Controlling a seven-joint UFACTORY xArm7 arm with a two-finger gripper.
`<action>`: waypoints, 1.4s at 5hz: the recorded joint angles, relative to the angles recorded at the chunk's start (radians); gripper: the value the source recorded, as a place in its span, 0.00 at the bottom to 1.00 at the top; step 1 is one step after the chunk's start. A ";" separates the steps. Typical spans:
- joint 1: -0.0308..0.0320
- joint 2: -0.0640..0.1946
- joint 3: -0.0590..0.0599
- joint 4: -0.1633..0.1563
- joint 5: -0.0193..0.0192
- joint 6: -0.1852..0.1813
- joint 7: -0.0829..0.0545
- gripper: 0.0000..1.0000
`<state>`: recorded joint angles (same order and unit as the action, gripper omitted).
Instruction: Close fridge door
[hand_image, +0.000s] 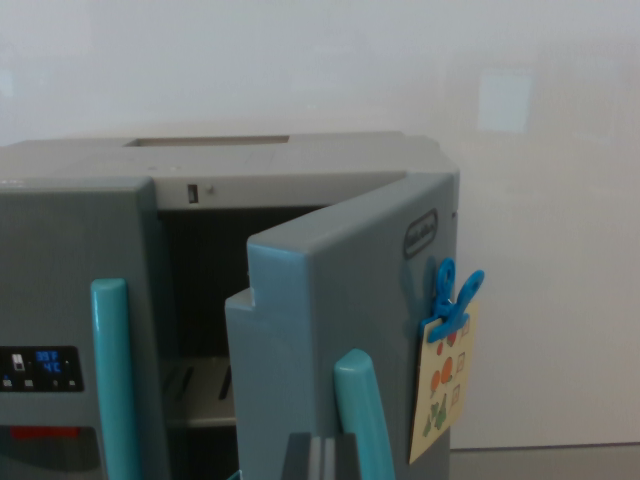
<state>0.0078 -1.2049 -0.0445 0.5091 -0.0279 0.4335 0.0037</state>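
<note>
Only a grey sliver of the pincer (322, 458) pokes up at the bottom edge, so I cannot tell whether it is spread or pressed together. Just beside it, toward the wrist view's right, rises the teal handle (365, 415) of the fridge door (350, 300), which stands ajar, swung outward from the grey toy fridge (290, 160). A blue clip (452, 298) pins a picture card (445, 385) to the door's face. Behind the door, a dim shelf (200, 395) shows.

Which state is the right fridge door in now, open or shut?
Open. The right door is swung outward, and the dark inside with a shelf shows between it and the shut left door.
</note>
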 joint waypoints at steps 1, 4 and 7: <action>0.0000 0.000 0.000 0.000 0.0000 0.000 0.000 1.00; -0.0004 0.050 -0.026 0.000 0.0000 0.000 0.000 1.00; -0.0004 0.104 -0.048 0.000 0.0000 0.000 0.000 1.00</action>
<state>0.0074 -1.1006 -0.0920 0.5091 -0.0279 0.4335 0.0037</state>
